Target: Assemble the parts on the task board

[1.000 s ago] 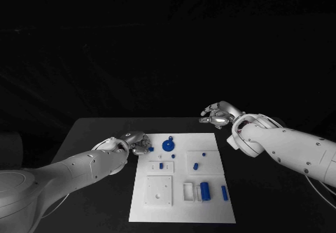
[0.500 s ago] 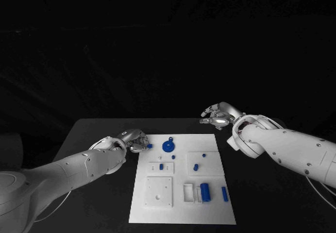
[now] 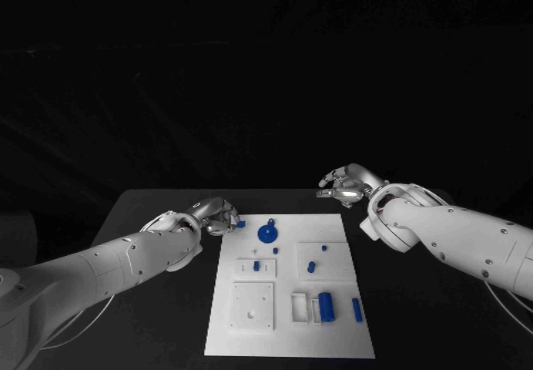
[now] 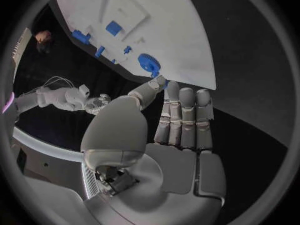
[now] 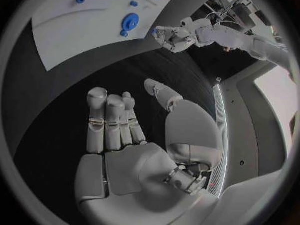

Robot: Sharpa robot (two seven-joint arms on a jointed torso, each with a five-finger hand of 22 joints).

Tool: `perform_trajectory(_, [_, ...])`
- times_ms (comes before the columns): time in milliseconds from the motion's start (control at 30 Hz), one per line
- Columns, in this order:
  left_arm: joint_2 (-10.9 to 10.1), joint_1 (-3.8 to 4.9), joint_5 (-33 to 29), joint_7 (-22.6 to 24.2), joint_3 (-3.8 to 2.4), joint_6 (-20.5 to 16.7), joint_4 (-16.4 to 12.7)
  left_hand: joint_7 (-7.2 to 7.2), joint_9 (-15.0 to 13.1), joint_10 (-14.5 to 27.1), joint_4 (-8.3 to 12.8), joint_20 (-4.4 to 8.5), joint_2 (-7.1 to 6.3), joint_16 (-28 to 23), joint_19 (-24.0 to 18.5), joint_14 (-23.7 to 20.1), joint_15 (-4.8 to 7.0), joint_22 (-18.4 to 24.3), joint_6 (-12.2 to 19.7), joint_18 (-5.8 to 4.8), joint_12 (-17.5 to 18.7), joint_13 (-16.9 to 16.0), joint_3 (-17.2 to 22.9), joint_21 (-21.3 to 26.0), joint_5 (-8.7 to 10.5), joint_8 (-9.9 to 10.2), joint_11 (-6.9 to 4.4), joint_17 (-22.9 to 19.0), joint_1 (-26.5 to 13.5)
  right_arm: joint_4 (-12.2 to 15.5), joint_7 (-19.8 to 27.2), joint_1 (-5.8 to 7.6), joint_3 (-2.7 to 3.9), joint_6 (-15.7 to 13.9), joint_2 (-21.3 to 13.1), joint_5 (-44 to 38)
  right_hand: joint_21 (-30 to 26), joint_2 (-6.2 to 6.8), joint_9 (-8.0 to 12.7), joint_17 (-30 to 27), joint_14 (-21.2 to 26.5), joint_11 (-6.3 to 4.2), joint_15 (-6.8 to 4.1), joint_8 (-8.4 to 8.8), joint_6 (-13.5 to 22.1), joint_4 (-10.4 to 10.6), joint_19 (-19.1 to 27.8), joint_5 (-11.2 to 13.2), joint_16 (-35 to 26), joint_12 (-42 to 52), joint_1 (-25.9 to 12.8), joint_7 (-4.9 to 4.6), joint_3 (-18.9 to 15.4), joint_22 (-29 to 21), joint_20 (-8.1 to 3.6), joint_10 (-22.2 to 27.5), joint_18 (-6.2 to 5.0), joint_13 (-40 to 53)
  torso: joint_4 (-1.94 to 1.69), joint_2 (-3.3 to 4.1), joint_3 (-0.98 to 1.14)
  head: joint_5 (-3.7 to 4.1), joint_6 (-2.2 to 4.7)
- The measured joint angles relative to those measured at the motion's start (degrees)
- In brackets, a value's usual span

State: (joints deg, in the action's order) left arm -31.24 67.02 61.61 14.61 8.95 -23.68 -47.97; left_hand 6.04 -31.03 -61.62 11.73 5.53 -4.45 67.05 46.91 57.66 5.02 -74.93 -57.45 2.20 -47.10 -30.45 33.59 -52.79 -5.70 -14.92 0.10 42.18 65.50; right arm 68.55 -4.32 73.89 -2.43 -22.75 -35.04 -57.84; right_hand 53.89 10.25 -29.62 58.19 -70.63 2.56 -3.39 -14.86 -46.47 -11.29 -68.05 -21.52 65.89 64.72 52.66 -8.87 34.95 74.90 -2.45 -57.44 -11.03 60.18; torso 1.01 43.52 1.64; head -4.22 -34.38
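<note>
The white task board [image 3: 289, 331] lies in the middle of the table. A blue round gear-like part [image 3: 266, 230] sits near its far edge, and several small blue parts stand further in, with a blue cylinder [image 3: 326, 304] and a blue bar [image 3: 356, 307] near the front. My left hand [image 3: 214, 214] hovers at the board's far left corner and pinches a small blue part [image 3: 240, 224] between thumb and finger; the left wrist view shows that part [image 4: 164, 84] at the fingertips, close to the gear [image 4: 149, 62]. My right hand [image 3: 346, 185] hangs beyond the far right corner, fingers apart and holding nothing.
Raised white blocks stand on the board: a square one [image 3: 252, 303] at front left and a slotted one [image 3: 300, 304] beside the cylinder. Bare black table [image 3: 145, 208] surrounds the board on all sides.
My left hand has moved toward the board's far left corner, carrying the small blue part with it. The right hand has hardly shifted.
</note>
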Motion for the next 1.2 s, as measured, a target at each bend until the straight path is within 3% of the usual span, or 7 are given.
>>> perform_trajectory(300, [-2.2,1.58,-0.8,-0.1,-0.39,0.0,-6.7,0.16,0.0,0.0,0.0,0.0,0.0,0.0,0.0,0.0,-0.02,0.0,-0.2,0.0,0.0,0.1,0.0,0.0,0.0,0.0,0.0,0.0,0.0,-0.3,-0.5,-0.23,-0.85,2.5,1.6,7.8,0.0,-0.69,-0.1,0.0,0.0,0.0,0.0,0.0,-0.1,-0.2,-0.3,0.0,0.2,0.3,-0.1,0.08,-0.2,0.0,-0.14,0.0,0.0,-0.1,-0.08,-0.02,0.08,-0.07,0.29])
perform_trajectory(567, [-3.3,2.33,-1.2,-0.5,-0.42,-0.2,-11.9,0.22,0.0,0.0,0.0,0.0,0.0,0.0,0.0,0.1,-0.11,0.0,-0.2,0.0,0.0,0.1,0.0,-0.2,0.0,0.0,0.0,-0.1,0.0,-0.4,-3.2,-0.23,-1.75,6.7,4.0,18.7,0.0,-2.58,-0.2,0.1,0.0,0.21,0.0,0.0,-0.3,-1.2,-0.3,-0.3,0.4,0.7,-0.8,0.02,-1.2,0.0,-0.12,0.2,0.0,-0.3,0.02,0.01,0.08,-0.08,0.6])
perform_trajectory(1033, [-3.8,3.2,-1.5,-1.0,-0.44,-0.4,-16.4,0.18,-0.1,-0.4,0.0,0.0,0.01,0.0,0.0,0.4,-0.02,0.0,-0.3,-0.01,0.0,0.2,0.0,-0.2,-0.01,-0.2,-0.03,-0.1,0.0,-0.3,-9.7,-0.38,-2.51,11.1,7.0,32.9,0.4,-3.81,-0.4,0.6,-0.2,0.0,-0.2,0.0,-0.5,-1.5,-0.3,0.0,1.3,1.6,-2.0,0.05,-2.5,0.0,-0.11,0.4,0.0,-0.3,-0.02,0.04,0.03,0.11,0.94])
perform_trajectory(1200, [-3.9,3.27,-1.7,-1.1,-0.45,-0.4,-16.8,0.18,-0.1,-0.4,0.0,0.0,0.0,0.0,0.0,0.4,-0.04,0.0,-0.3,0.0,0.0,0.2,0.0,-0.2,-0.01,-0.2,-0.03,-0.1,0.0,-0.2,-11.0,-0.44,-2.51,11.9,7.4,34.8,0.4,-3.82,-0.4,0.7,-0.2,0.0,-0.2,0.0,-0.5,-1.8,-0.3,2.1,1.3,1.7,-3.4,0.06,-3.7,0.0,-0.1,0.4,0.0,-0.5,0.01,0.04,0.02,0.01,0.95])
